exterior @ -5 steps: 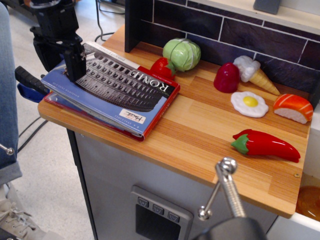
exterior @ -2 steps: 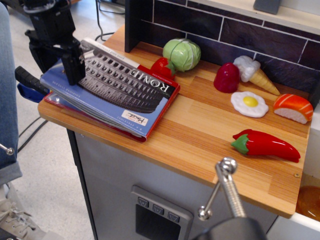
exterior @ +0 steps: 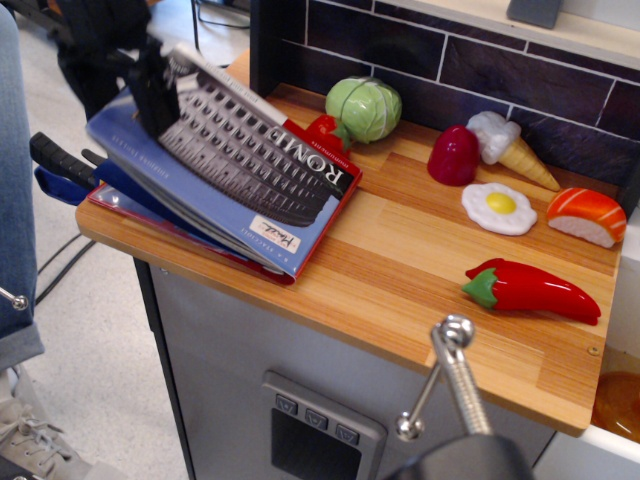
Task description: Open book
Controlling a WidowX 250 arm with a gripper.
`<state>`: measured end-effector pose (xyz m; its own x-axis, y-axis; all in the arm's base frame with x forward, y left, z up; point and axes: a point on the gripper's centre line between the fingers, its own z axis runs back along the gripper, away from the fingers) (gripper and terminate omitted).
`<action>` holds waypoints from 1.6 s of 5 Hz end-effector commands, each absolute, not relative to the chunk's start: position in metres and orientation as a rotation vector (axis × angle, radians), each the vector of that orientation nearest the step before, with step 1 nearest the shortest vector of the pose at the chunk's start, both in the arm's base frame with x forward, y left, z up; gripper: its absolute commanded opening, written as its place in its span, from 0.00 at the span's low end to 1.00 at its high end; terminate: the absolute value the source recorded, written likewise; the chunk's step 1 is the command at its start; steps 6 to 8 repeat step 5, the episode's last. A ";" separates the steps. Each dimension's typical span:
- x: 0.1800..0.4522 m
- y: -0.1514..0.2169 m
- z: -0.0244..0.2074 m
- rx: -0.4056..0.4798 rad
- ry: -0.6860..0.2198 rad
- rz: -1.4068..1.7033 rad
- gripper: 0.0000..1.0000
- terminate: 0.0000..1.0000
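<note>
Single view on my feed: camera set high off the front corner of the light wooden counter, angled down and across toward the dark tiled back wall. Medium-close range; grey cabinet front and floor included.

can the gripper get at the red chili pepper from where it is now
Probably not right away: the gripper is at the far left edge, gripping the lifted cover of the ROME book. The red chili pepper lies uncovered across the counter, so the approach itself looks free.
</note>
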<state>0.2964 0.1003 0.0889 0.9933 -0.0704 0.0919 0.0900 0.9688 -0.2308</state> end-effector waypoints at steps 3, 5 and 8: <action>0.300 0.006 0.189 -0.566 -0.071 -0.061 1.00 0.00; 0.301 -0.055 0.207 -0.698 -0.025 -0.061 1.00 1.00; 0.301 -0.055 0.207 -0.698 -0.025 -0.061 1.00 1.00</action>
